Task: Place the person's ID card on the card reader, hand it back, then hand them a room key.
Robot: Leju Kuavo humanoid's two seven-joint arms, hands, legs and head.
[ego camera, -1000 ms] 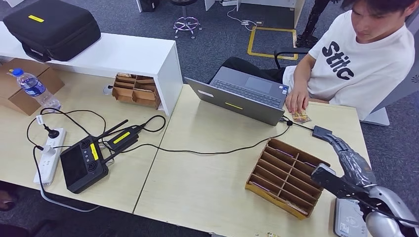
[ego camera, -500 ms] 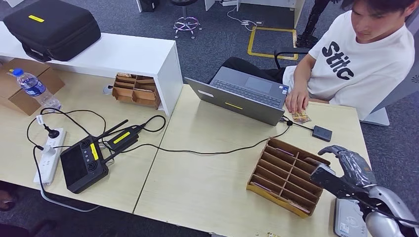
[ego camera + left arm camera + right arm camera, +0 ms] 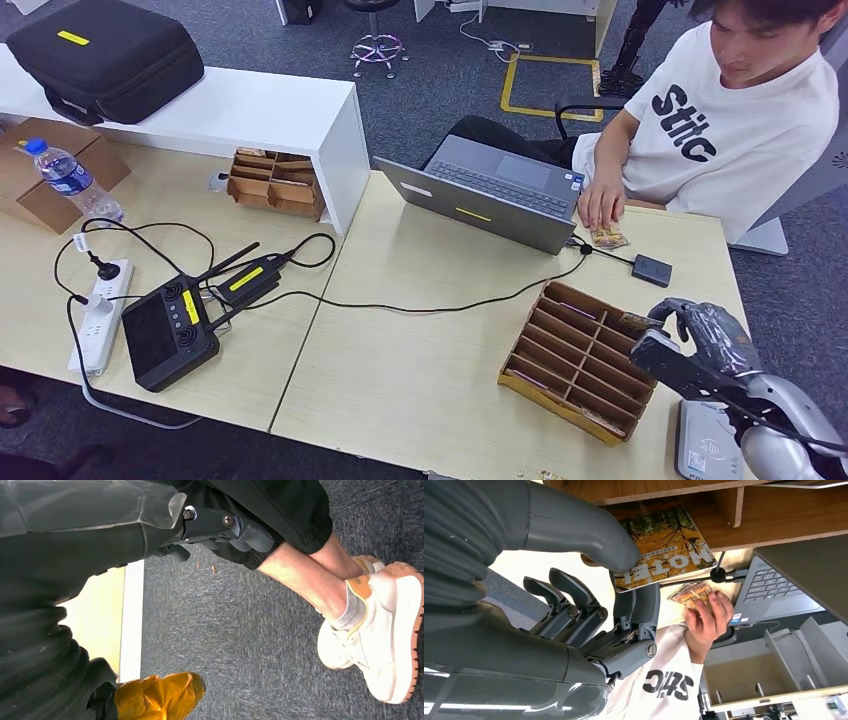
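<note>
Over the wooden organizer [image 3: 580, 358], right hand [image 3: 700, 340] pinching a hotel key card [image 3: 664, 547].

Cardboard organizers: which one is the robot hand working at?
The slotted organizer on the near right desk, beside the right robot hand pinching a hotel card. The other organizer sits far left by the white shelf.

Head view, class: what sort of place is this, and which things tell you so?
Probably an office or lab set up as a mock hotel desk: grey carpet, pale desks, an open laptop, a slotted wooden card rack, and a card marked HOTEL pinched by the right hand.
</note>
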